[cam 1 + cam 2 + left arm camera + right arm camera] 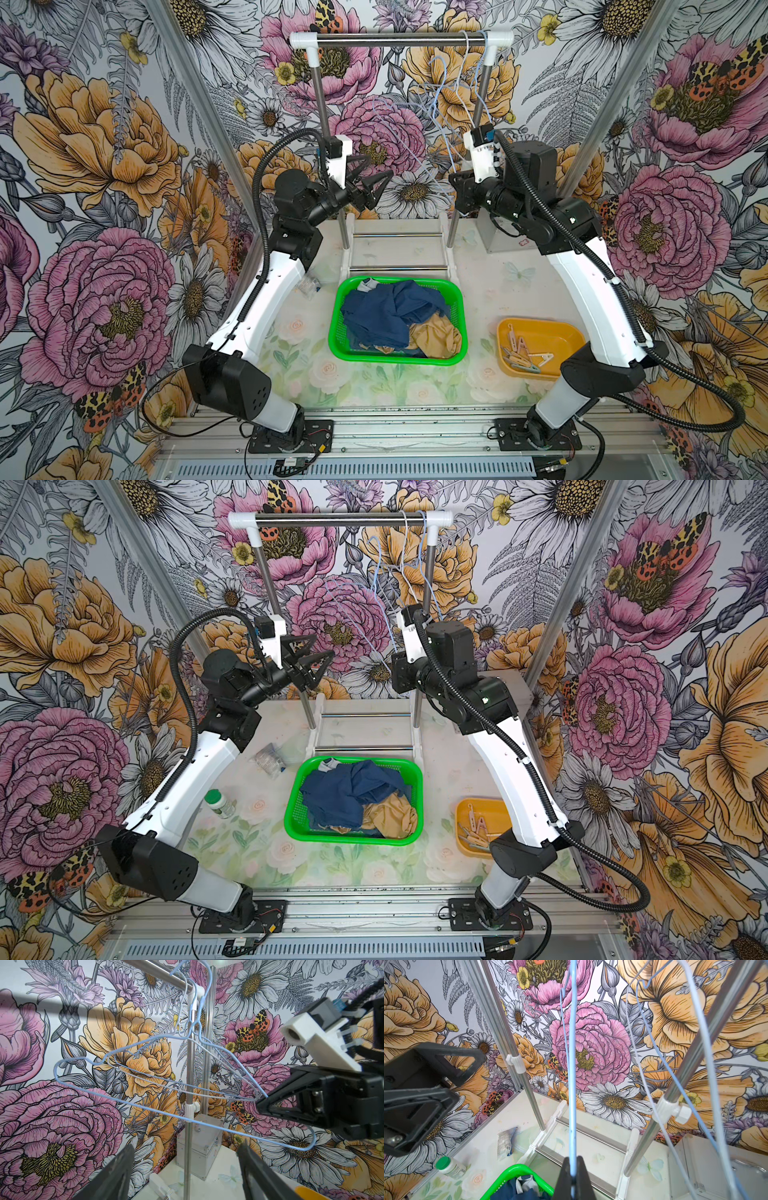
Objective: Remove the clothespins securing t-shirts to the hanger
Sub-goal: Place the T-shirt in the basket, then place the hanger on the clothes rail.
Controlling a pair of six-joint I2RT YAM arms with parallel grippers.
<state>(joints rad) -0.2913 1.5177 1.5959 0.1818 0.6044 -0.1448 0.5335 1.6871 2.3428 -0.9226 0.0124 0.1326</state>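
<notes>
We judged the work nearly over. The t-shirts, navy over tan, lay heaped inside the green basket. The clothespins sat in the yellow tray just beside the basket on the right arm's side. Above and beyond the basket, the wire hangers hung bare at the right-arm end of the rail. We could find no peg on any wire.

The right gripper was clamped flat on one light blue hanger, with the wire running straight up out of its tips. The left gripper stood spread and empty above the basket's far edge, pointing toward the hangers and touching none.

So the step in hand, as we read it, was to let that hanger go cleanly. We would part the right jaws fully before moving the arm at all, so the thin wire slipped out and was not dragged. Then we would back straight off toward the basket, not sideways, because other wires hung close on either side and could snag a finger. The hook had to stay on the rail, so we wanted no downward tug. The left arm was best kept where it was, clear of the swing.
</notes>
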